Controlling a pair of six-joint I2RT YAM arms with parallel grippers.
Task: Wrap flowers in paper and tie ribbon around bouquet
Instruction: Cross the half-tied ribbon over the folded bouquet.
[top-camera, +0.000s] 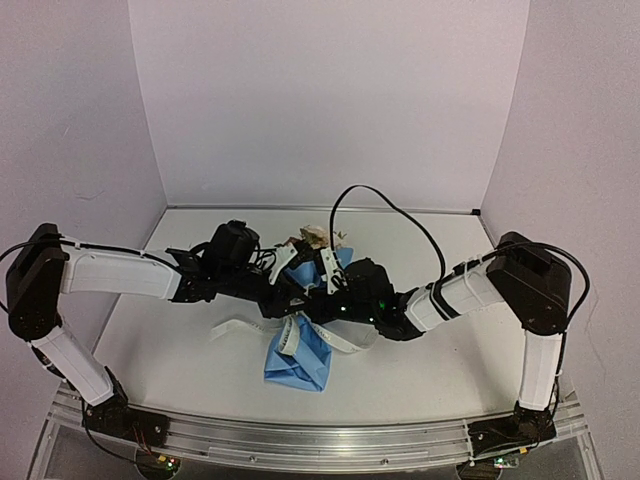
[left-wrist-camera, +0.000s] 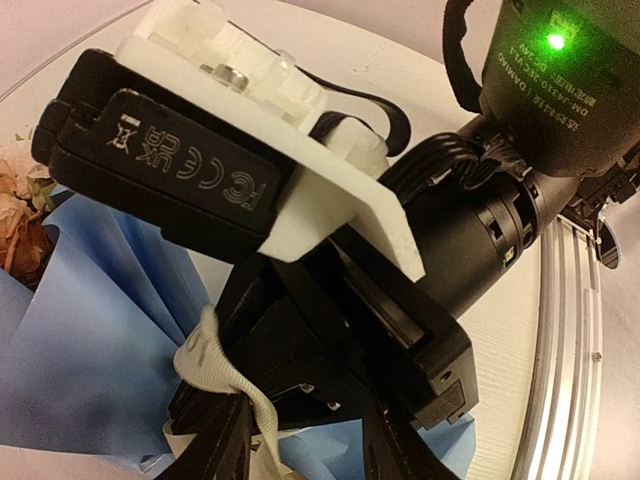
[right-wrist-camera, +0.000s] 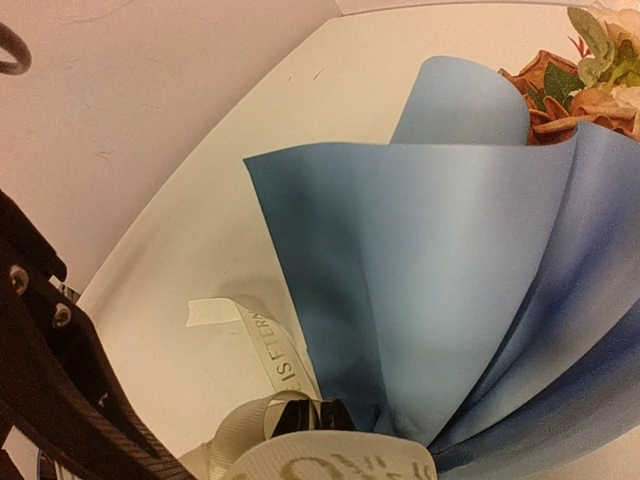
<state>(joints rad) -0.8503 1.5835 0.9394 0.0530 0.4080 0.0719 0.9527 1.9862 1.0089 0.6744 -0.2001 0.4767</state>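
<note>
Nearest, open bench (top-camera: 450, 380) runs between the front rail (top-camera: 300, 438) and the bouquet (top-camera: 300, 360), whose blue tail points at that rail. Over the bouquet's pinched middle the left arm (top-camera: 120, 272) and right arm (top-camera: 470, 285) meet, elbows set wide and forearms reaching inward and low. The right end effector (right-wrist-camera: 312, 413) is clenched on the ribbon (top-camera: 235, 328) at the pinch. The left end effector (left-wrist-camera: 310, 455) has its jaws parted, a ribbon strand lying against one finger. A loose ribbon end trails left of the bouquet. Farther on, the flowers (top-camera: 315, 238) face the back wall (top-camera: 320, 100), with open bench either side of the bouquet.
</note>
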